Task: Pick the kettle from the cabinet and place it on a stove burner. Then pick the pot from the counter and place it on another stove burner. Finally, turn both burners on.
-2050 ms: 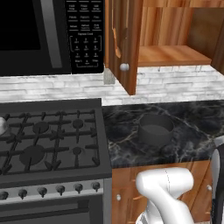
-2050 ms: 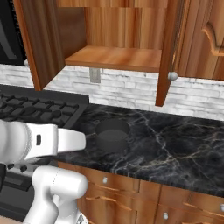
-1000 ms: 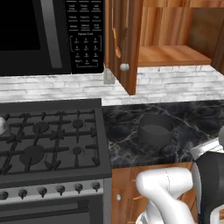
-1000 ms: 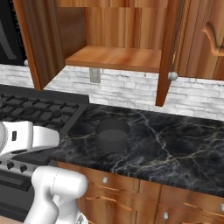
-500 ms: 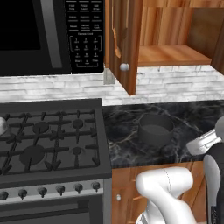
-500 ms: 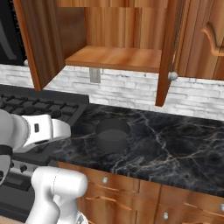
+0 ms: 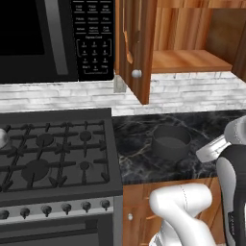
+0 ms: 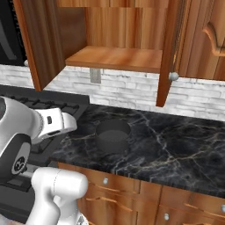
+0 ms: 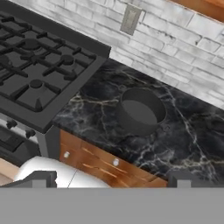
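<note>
- Now the gripper (image 9: 109, 181) has its jaws spread wide, nothing between them.
- Pot (image 9: 141, 111) sits on the counter (image 9: 192, 131), right of the stove (image 9: 39, 74); from the hand cam it lies ahead & below, well apart, rim up.
- Vs 2 s ago: arm has swung up toward the pot; pot unmoved.
- Kettle (image 7: 2, 138) at stove's left edge.

Matte grey pot (image 9: 139, 111), glossy veined marble counter (image 9: 192, 140) — warm wood cabinet (image 8: 118, 57)
</note>
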Robot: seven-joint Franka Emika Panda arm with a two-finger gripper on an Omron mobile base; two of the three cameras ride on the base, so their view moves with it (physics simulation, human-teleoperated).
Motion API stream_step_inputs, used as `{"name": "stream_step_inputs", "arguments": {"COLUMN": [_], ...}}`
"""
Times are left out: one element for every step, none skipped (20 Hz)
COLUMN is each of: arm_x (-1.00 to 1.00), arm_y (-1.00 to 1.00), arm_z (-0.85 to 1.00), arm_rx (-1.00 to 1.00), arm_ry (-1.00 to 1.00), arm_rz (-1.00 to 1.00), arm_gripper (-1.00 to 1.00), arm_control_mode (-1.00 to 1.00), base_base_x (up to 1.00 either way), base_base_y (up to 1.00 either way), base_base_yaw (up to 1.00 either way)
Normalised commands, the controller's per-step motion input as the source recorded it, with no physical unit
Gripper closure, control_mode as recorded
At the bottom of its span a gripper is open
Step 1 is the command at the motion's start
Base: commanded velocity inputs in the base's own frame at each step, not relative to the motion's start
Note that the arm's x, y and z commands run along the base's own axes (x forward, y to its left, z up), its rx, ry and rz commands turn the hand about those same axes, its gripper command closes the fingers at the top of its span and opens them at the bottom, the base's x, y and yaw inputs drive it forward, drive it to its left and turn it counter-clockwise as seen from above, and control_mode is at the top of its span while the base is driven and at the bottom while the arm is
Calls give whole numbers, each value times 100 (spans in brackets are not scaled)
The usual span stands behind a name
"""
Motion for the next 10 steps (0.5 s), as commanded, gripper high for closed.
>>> {"name": "stream_step_inputs", "arguments": {"arm_x": [29,27,18,9,16,25,30,33,32,33], "arm_y": [10,6,0,0,0,0,0,0,0,0], "arm_z": [-32,-26,-21,-6,-16,-23,-27,-31,-32,-32], "arm_rx": [0,0,0,0,0,0,0,0,0,0], "arm_ry": [-1,-1,-1,0,0,0,0,0,-4,-5], "arm_rz": [0,-3,-5,-3,0,0,0,0,0,0], "arm_gripper": [-100,-100,-100,-100,-100,-100,-100,-100,-100,-100], "arm_control_mode": [-100,-100,-100,-100,-100,-100,-100,-100,-100,-100], "base_base_x": [0,0,0,0,0,0,0,0,0,0], "base_base_y": [0,0,0,0,0,0,0,0,0,0], "base_base_yaw": [0,0,0,0,0,0,0,0,0,0]}}
